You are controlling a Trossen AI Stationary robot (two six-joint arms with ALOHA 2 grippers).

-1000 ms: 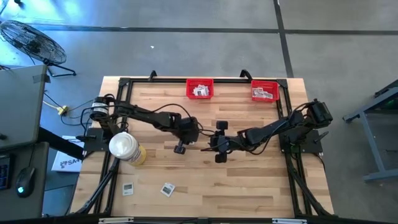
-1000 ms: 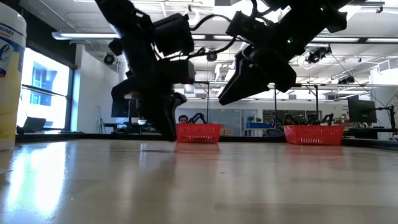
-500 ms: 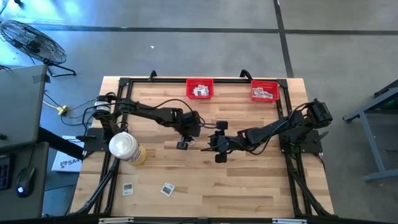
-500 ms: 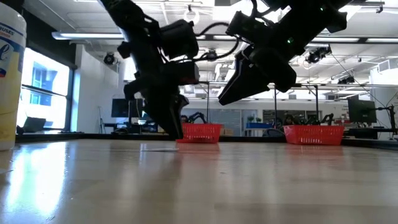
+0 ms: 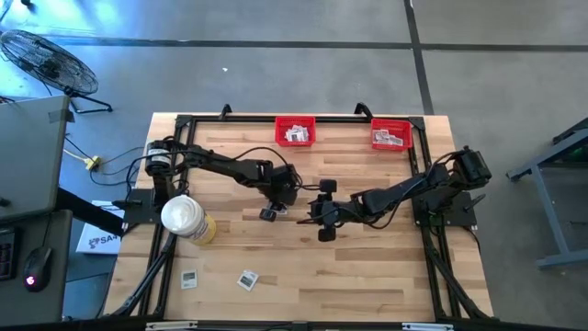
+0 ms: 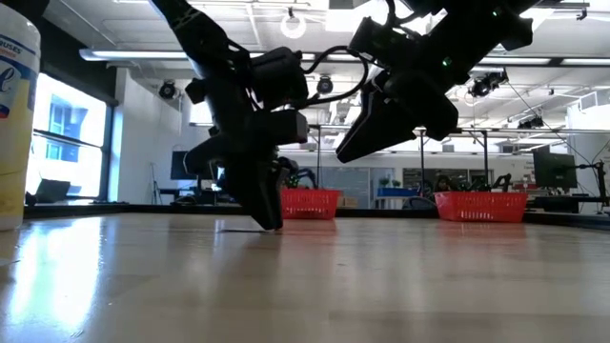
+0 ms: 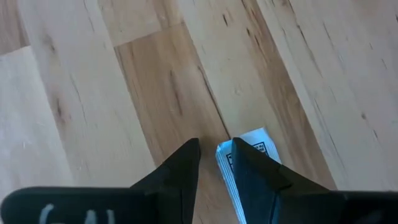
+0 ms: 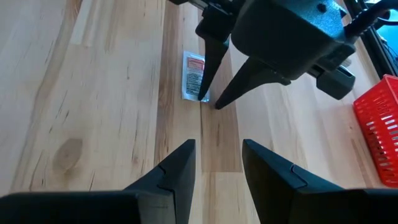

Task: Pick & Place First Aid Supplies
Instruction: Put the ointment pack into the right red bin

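Straddling one edge of the packet (image 7: 249, 155), the left pincer (image 7: 214, 163) stands narrowly parted on the counter (image 7: 93, 93); the packet runs lengthwise beside one fingertip (right pincer (image 8: 217, 163), parted and empty, hovers farther off).

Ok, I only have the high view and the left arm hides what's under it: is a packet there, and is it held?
Observer: Yes, a packet is there. In the right wrist view one packet lies flat on the table, with a left fingertip down at its edge.
Operator: Are the left jaws shut on it?
Observer: No. The left wrist view shows them apart, the packet partly hidden by one finger, not pinched.
Operator: And the right jaws?
Observer: Open and empty; the low view shows them hovering clear above the table.
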